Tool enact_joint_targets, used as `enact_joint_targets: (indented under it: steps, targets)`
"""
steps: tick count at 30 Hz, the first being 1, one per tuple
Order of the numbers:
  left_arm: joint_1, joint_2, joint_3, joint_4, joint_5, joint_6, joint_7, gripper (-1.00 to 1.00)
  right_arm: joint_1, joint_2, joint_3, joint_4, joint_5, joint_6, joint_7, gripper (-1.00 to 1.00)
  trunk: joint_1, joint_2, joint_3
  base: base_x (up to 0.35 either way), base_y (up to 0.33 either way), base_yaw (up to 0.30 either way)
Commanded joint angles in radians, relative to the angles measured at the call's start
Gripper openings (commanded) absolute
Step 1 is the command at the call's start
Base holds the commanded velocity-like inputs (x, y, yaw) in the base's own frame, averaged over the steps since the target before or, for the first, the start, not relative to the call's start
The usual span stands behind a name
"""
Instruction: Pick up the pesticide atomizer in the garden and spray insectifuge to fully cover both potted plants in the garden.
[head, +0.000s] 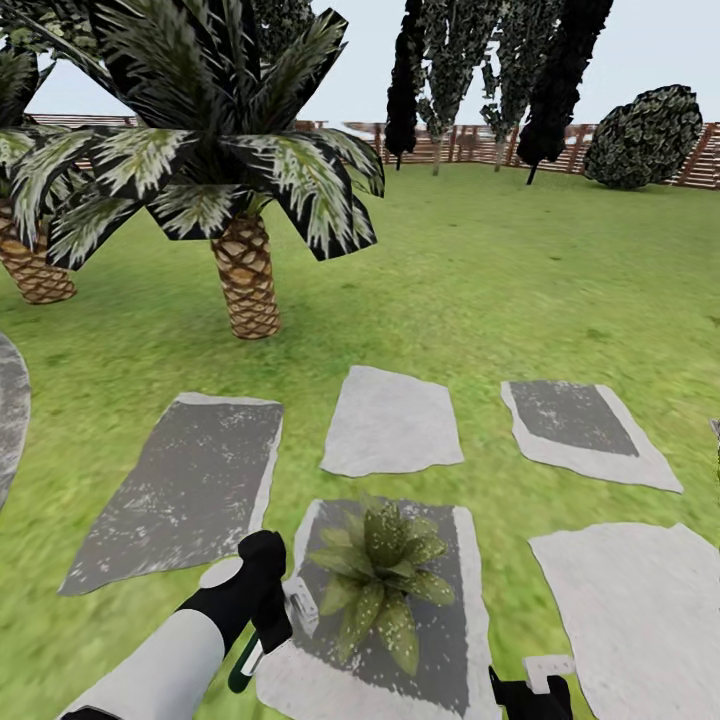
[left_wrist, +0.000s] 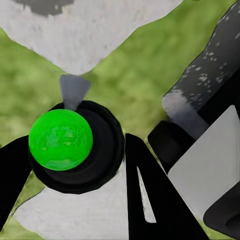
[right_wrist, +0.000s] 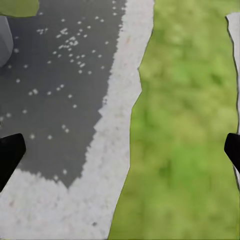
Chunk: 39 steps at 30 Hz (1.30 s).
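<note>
Fingers of the left gripper (left_wrist: 75, 165) are being seen in the left wrist view as dark blades flanking the pesticide atomizer (left_wrist: 70, 145), whose bright green cap and black collar are sitting between them; they are being judged as clenched on it. In the head view the same left gripper (head: 268, 600) is being held low at the near left, with the atomizer's white head (head: 300, 603) turned toward the potted plant (head: 380, 580) and a dark green loop hanging below the hand. The sprayer's long axis is being carried roughly upright, slightly tilted.

Just beside the nozzle, to its right, the rosette is sitting on a grey stepping stone (head: 450, 620), so the left arm is plainly the nearer one, and the coming spray is being judged to need only a short aim across to the leaves. At the bottom edge the right gripper (head: 530, 695) is being shown in part. In the right wrist view its two dark fingertips (right_wrist: 10, 155) are being seen at opposite edges, spread wide and released, with nothing between them over stone and grass.

The plant and the nozzle's facing are being given by the head view alone; the grip around the cap is being given by the left wrist view. Farther off, more stones, the lawn (head: 520, 280), two scaly palms (head: 245, 280), and the slatted fence (head: 700, 160) are being seen.
</note>
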<state>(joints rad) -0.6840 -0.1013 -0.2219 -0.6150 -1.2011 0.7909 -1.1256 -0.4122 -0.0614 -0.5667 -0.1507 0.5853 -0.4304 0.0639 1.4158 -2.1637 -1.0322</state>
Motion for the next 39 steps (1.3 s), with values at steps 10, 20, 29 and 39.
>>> enact_joint_targets:
  steps: [10, 20, 29, 39]
  targets:
    - [0.000, 0.001, -0.002, -0.002, -0.006, 0.007, -0.008, -1.00, -0.001, 0.000, -0.009, 0.001, 0.002, -0.003, 0.007, 1.00, 0.000, 0.000, -0.001, 0.140, 0.127, -0.289]
    - [0.000, 0.003, 0.004, -0.043, -0.006, 0.006, -0.009, -1.00, -0.001, 0.000, -0.009, 0.000, 0.002, -0.002, 0.007, 1.00, 0.000, 0.000, -0.001, 0.001, 0.001, -0.041]
    - [0.000, 0.003, 0.003, -0.043, -0.006, 0.007, -0.008, -1.00, 0.000, 0.000, -0.009, 0.000, 0.002, -0.003, 0.007, 1.00, 0.000, 0.000, -0.001, 0.000, 0.000, -0.211]
    - [0.000, 0.002, 0.003, -0.043, -0.006, 0.007, -0.008, -1.00, -0.001, 0.000, -0.009, 0.000, 0.002, -0.004, 0.007, 1.00, 0.000, 0.000, -0.001, -0.041, 0.000, -0.038]
